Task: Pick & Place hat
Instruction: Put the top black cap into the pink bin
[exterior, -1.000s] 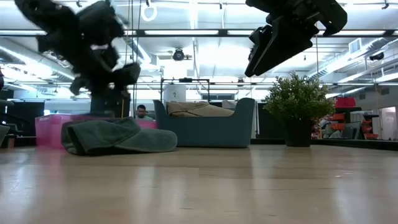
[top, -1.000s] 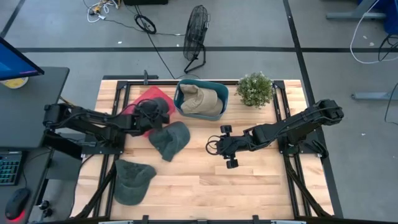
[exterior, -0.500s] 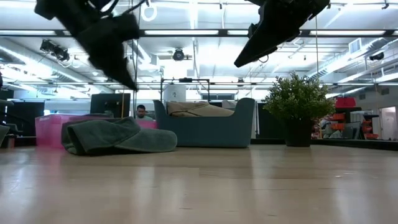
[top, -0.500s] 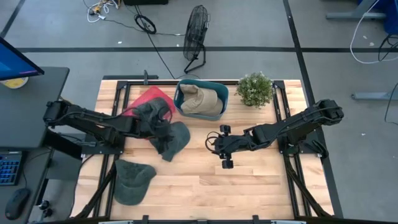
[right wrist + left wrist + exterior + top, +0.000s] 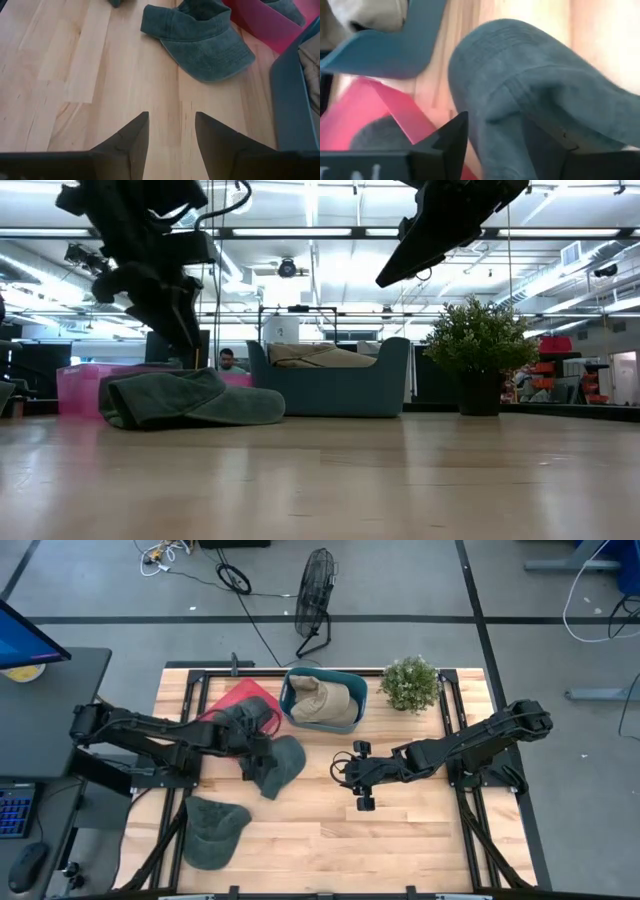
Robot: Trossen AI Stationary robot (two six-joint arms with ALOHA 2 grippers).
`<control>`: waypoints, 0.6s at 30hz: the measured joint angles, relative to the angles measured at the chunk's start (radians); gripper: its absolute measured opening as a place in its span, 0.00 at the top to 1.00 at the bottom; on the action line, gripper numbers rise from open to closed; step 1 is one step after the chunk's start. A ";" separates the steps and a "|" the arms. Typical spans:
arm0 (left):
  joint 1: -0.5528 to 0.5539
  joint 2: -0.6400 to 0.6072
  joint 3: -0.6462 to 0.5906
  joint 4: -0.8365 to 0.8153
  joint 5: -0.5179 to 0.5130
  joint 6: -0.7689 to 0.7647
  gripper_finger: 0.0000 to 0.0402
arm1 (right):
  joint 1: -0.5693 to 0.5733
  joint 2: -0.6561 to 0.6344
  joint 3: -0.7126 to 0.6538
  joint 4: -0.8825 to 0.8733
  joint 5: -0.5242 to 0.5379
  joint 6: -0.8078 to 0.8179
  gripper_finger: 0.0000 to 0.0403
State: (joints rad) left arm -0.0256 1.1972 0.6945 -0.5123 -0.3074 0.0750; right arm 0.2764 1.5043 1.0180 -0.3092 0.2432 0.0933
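Observation:
A dark green cap (image 5: 275, 765) lies flat on the wooden table, next to a pink bin (image 5: 222, 700). The cap also shows in the low view (image 5: 190, 400) and the right wrist view (image 5: 200, 40). My left gripper (image 5: 258, 750) hangs open just above the cap's far-left part, fingers pointing down. In its wrist view (image 5: 492, 135) the cap (image 5: 530, 85) fills the space ahead. In the low view my left gripper (image 5: 185, 340) stands a little above the cloth. My right gripper (image 5: 352, 776) hovers open over bare wood right of the cap (image 5: 171, 130).
A second green cap (image 5: 213, 830) lies near the table's near-left corner. The pink bin holds a dark cap (image 5: 245, 715). A blue bin (image 5: 290, 705) at the far edge holds a tan hat (image 5: 325, 698). A potted plant (image 5: 410, 683) stands to the bin's right.
My left gripper has moved from over the pink bin toward the green cap, to the right and nearer, and has come down until its fingers point at the cap. My right gripper has shifted slightly to the left and tipped. The caps have stayed put.

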 joint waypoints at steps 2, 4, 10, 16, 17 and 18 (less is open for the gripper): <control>0.023 0.018 0.000 0.021 0.019 0.045 0.49 | 0.000 0.000 0.000 0.000 0.000 0.000 0.59; 0.042 0.046 0.000 0.026 0.075 0.075 0.46 | 0.000 0.000 0.000 0.000 0.000 0.000 0.59; 0.040 0.168 0.000 0.025 0.116 0.093 0.44 | 0.000 0.000 0.000 0.004 0.000 0.001 0.59; 0.033 0.231 0.000 0.067 0.078 0.095 0.56 | 0.000 0.000 0.000 0.003 0.000 0.001 0.59; 0.033 0.232 0.000 0.074 0.076 0.095 0.60 | 0.000 0.000 0.000 0.003 0.000 0.000 0.59; 0.033 0.231 0.000 0.086 0.076 0.094 0.64 | 0.000 0.000 0.000 0.003 -0.001 0.000 0.59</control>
State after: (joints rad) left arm 0.0074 1.4284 0.6941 -0.4266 -0.2317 0.1691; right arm 0.2764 1.5043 1.0180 -0.3061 0.2425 0.0933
